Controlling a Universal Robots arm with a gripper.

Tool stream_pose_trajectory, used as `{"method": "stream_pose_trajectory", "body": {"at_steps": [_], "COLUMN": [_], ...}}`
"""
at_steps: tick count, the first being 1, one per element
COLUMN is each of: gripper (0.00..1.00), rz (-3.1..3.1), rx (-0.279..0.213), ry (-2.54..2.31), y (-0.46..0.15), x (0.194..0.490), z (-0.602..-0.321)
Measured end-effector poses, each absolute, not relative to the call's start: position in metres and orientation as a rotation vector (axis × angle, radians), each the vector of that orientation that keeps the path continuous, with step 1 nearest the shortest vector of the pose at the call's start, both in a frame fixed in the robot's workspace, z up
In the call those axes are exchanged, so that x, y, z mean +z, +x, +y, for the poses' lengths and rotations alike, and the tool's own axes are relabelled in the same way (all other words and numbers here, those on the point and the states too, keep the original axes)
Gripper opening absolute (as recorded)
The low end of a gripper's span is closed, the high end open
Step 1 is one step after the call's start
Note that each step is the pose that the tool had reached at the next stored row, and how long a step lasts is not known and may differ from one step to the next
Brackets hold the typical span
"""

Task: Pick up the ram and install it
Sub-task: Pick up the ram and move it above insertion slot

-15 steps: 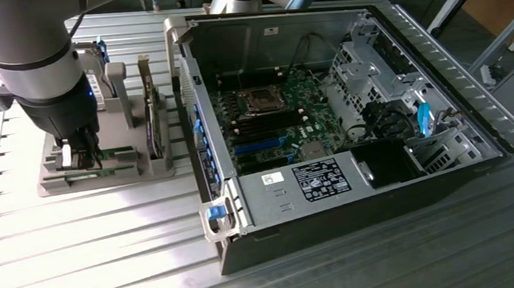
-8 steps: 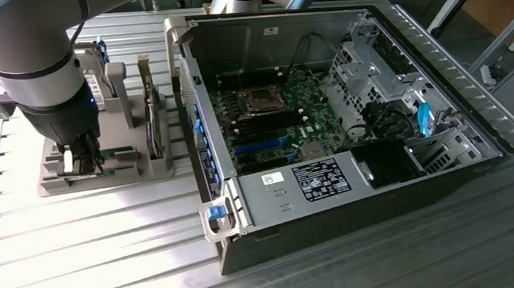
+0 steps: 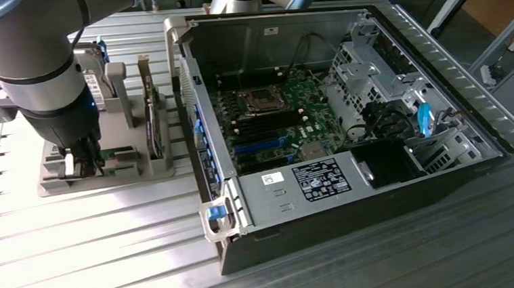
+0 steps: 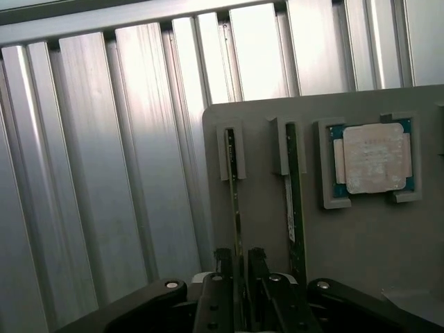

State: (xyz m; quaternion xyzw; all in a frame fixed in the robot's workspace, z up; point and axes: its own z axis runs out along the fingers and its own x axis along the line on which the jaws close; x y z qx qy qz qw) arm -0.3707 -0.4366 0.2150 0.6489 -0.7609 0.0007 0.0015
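Note:
The ram (image 4: 236, 201) is a thin green stick seen edge-on, standing in a slot of the grey holder plate (image 4: 263, 229). My gripper (image 4: 240, 261) is open, with one dark fingertip on each side of the stick's near end. I cannot tell whether the fingertips (image 4: 223, 267) touch it. A second thin green stick (image 4: 295, 201) with a white label stands in the neighbouring slot. In the exterior view, my gripper (image 3: 80, 167) is lowered onto the holder (image 3: 141, 171) at the exterior view's left, beside the open computer case (image 3: 345, 110).
A square silver CPU (image 4: 374, 158) lies in its pocket on the holder. Taller cards (image 3: 151, 110) stand upright on the holder, close to the arm. The motherboard (image 3: 274, 126) lies inside the case, with drive cages (image 3: 370, 75) and cables nearby. The table (image 3: 83, 251) is ribbed metal.

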Motion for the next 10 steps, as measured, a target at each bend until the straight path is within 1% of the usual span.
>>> {"method": "stream_pose_trajectory", "body": {"at_steps": [10], "gripper": [0.23], "rz": [-2.35], "rx": [0.002], "ry": [2.08], "y": [-0.3751], "x": [0.2096], "z": [-0.433]}}
